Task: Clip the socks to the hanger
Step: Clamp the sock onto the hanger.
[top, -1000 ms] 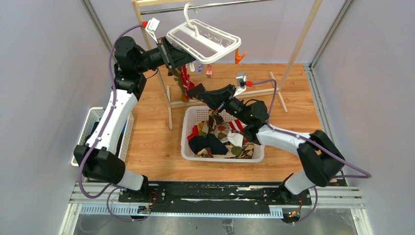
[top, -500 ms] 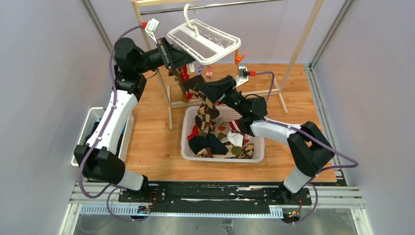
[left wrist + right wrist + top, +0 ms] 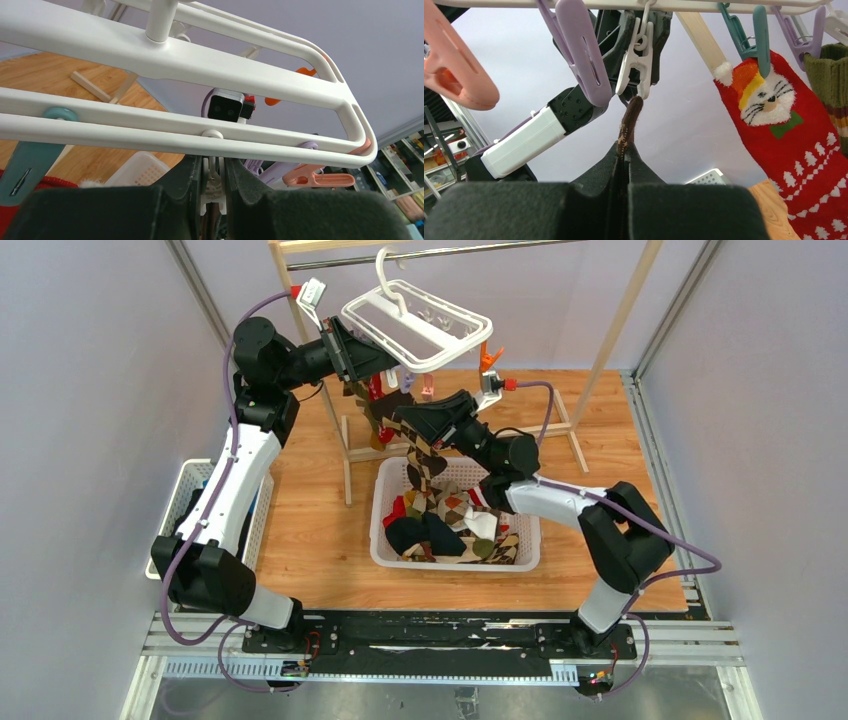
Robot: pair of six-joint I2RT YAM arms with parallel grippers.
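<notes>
The white hanger (image 3: 415, 325) hangs by its hook from the rack bar. My left gripper (image 3: 378, 362) (image 3: 214, 167) is shut on a white clip (image 3: 215, 192) (image 3: 636, 55) under the hanger's rail. My right gripper (image 3: 400, 420) (image 3: 625, 150) is shut on the brown-tan argyle sock (image 3: 420, 465) (image 3: 630, 117). The sock's top edge reaches the clip's lower mouth, and its length trails down towards the basket. A red cat sock (image 3: 784, 130) hangs from a teal clip (image 3: 749, 35), with an olive striped sock (image 3: 831, 75) beside it. More socks (image 3: 450, 525) lie in the basket.
The white basket (image 3: 525, 540) stands mid-table under the right arm. A second white basket (image 3: 185, 490) sits at the left edge. The wooden rack's legs (image 3: 350, 455) stand behind the basket. Purple (image 3: 579, 50) and pink (image 3: 454, 70) clips dangle near the white one.
My right gripper has risen up and to the left from above the basket, drawing the argyle sock up to the white clip. The left arm has held still.
</notes>
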